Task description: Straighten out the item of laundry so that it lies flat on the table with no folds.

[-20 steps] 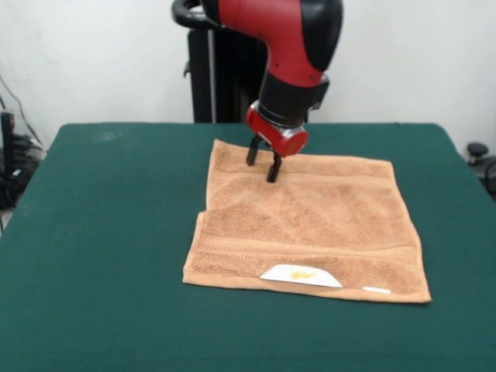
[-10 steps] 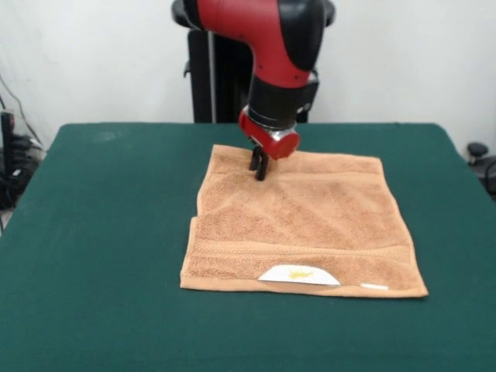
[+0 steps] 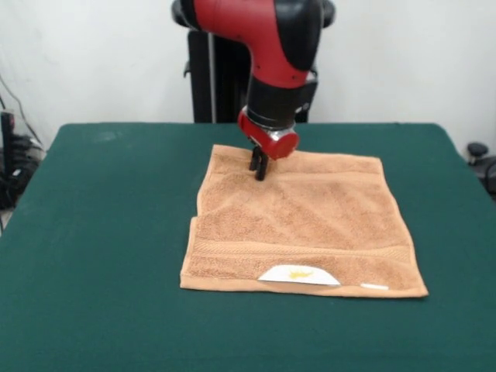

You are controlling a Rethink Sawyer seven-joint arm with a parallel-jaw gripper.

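Jaws: one gripper (image 3: 259, 167), closed together, pinching the towel's far edge strip.
Towel: one tan-orange towel (image 3: 298, 225), spread mid-worktop, left edge stepped inward.
Labels: two white labels (image 3: 299, 274) on near edge.
Worktop: one green worktop (image 3: 93, 232).

White plain wall (image 3: 403, 54) ran behind the gripper (image 3: 259, 166), evenly lit, no strong shadows. Well off to the gripper's picture-left, dark equipment with cables (image 3: 14, 163) stood at the frame edge, a thin cable trailing down the wall above it. Far to picture-right, a black object (image 3: 482, 159) poked in at the edge; could not identify it.
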